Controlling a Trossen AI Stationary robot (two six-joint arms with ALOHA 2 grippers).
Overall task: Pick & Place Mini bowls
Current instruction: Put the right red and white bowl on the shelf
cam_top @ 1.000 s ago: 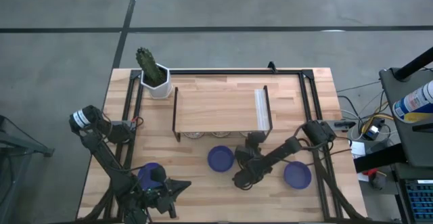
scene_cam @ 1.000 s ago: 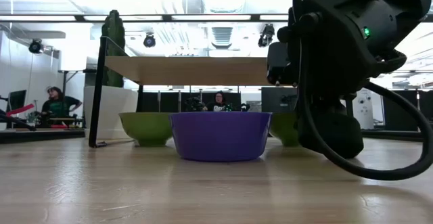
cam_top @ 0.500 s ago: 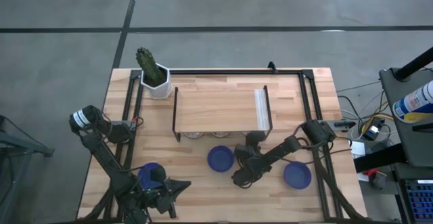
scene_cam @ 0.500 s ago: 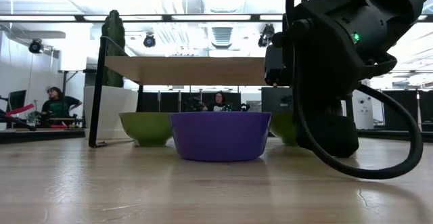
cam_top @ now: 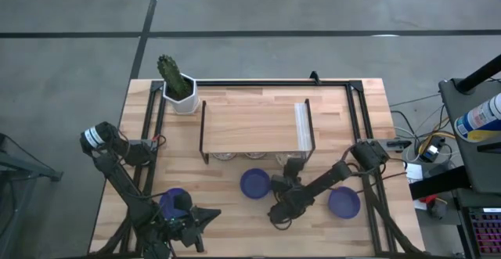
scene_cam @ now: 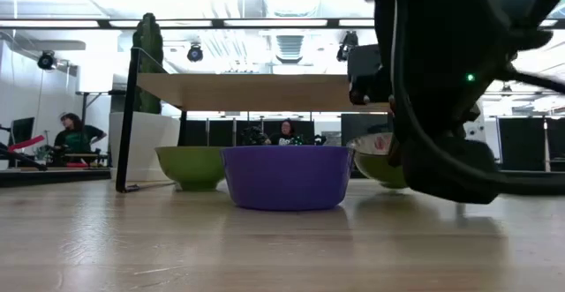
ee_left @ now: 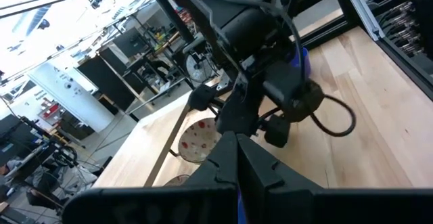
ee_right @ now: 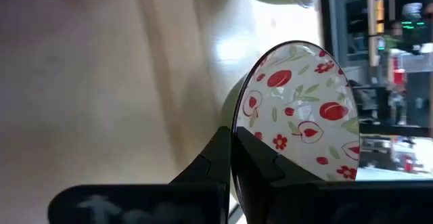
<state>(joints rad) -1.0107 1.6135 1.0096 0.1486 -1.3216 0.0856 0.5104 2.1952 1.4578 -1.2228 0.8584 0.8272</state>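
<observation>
Dark jointed arms (cam_top: pixel 329 179), black cables, green indicator lights.

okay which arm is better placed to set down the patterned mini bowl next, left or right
Right, most likely. The right gripper is already shut on the rim of the patterned mini bowl, beside the middle blue bowl. The left gripper sits at the table's near left corner by another blue bowl, holding nothing visible.

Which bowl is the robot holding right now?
Look at the wooden shelf in the middle of the table. Just in front of it, the right gripper pinches a small bowl. It is white inside with red flowers, unlike the plain blue bowls nearby.
</observation>
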